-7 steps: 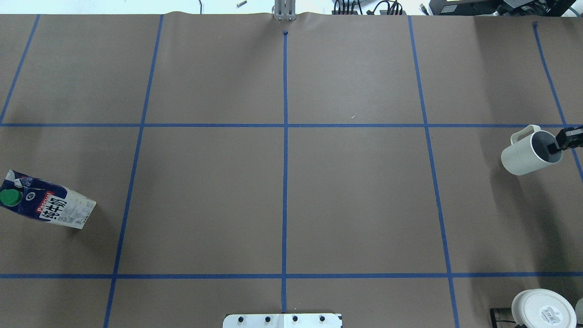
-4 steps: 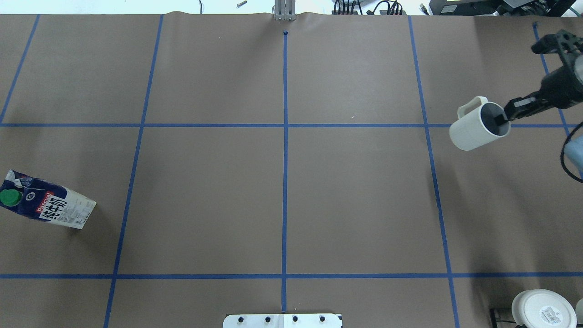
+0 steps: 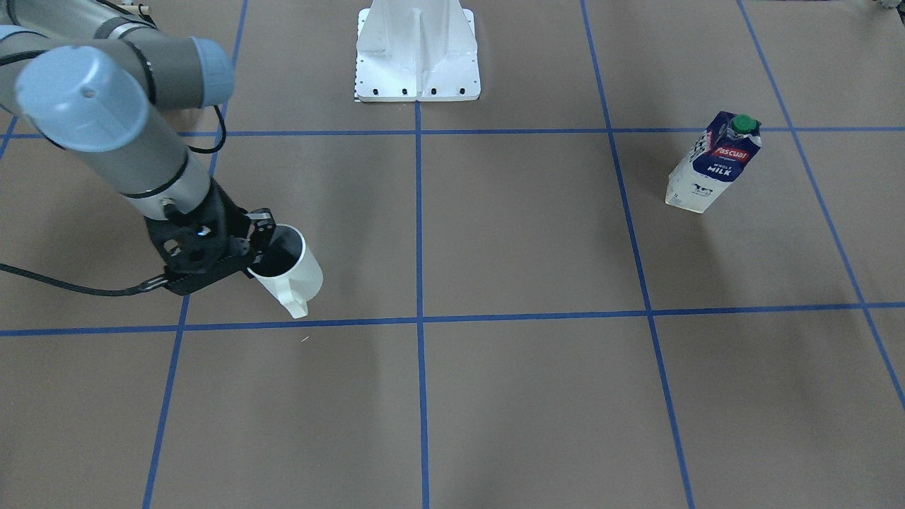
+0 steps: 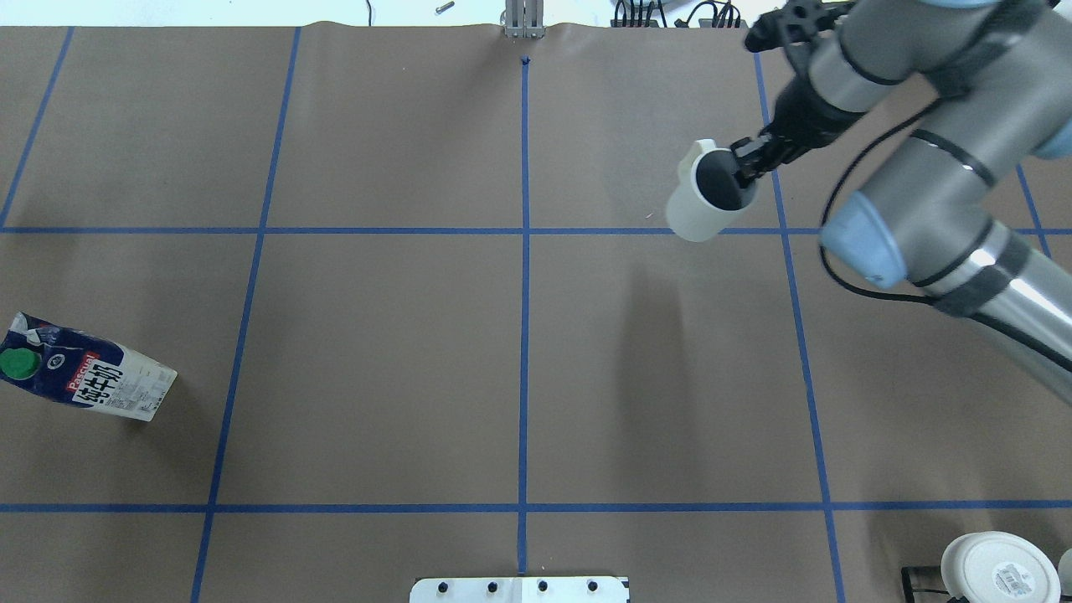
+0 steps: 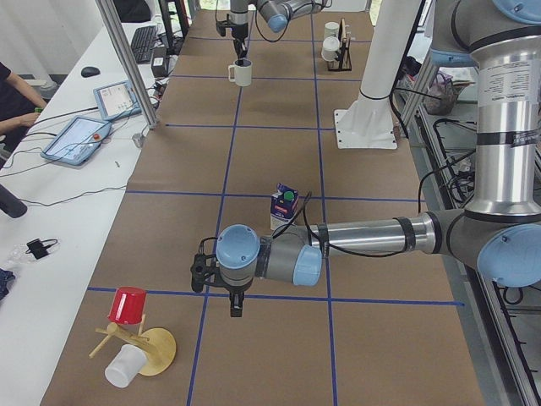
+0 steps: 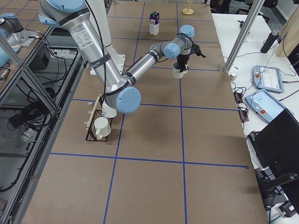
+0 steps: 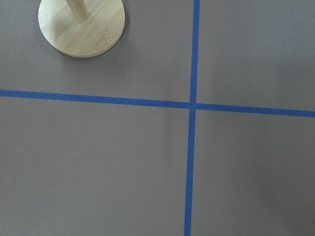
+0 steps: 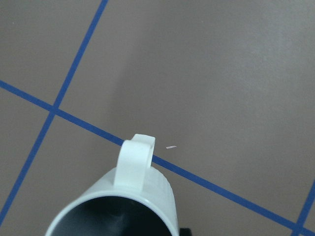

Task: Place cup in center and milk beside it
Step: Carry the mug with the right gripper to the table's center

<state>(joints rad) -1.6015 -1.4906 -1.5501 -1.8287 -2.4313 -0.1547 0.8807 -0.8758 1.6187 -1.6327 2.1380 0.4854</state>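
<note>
The cup (image 4: 702, 208) is a plain off-white mug with a dark inside. It hangs above the table in my right gripper (image 4: 742, 172), which is shut on its rim with one finger inside. The handle points away from the gripper. The cup also shows in the front view (image 3: 291, 272), the right wrist view (image 8: 135, 194) and both side views (image 6: 179, 71) (image 5: 240, 74). The milk (image 4: 88, 377) is a navy and white carton with a green cap. It stands upright at the far left in the top view, at the right in the front view (image 3: 714, 162). My left gripper (image 5: 236, 303) hovers near the wooden stand; I cannot tell whether it is open.
A rack with a white mug (image 6: 100, 127) stands near the robot's base (image 3: 417, 56). Another white mug with a labelled base (image 4: 997, 569) sits at the bottom right. A wooden stand (image 5: 148, 351) with a red cup (image 5: 128, 304) is beyond the left arm. Its base shows in the left wrist view (image 7: 81, 24).
My right arm has carried the cup from the table's right edge leftward and farther from the robot, to just left of the right tape line. The milk has not moved.
</note>
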